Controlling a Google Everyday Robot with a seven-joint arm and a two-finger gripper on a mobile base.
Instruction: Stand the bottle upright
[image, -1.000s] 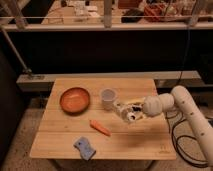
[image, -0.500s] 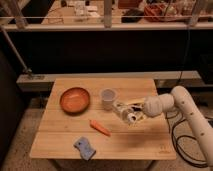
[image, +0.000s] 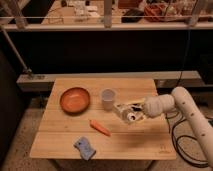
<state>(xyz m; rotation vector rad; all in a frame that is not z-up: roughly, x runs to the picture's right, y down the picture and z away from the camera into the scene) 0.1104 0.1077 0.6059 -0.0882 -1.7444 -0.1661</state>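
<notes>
Patience matters: the gripper (image: 132, 114), whose hold I cannot tell, sits at the bottle (image: 121, 110) beside the translucent cup (image: 108, 98); pivot it slowly onto its base.

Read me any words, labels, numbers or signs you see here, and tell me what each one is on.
No text here can be read.
Small dark mark near the table's front right corner: too small to read.
Bottle, at the gripper just right of the cup: no label can be made out.
</notes>
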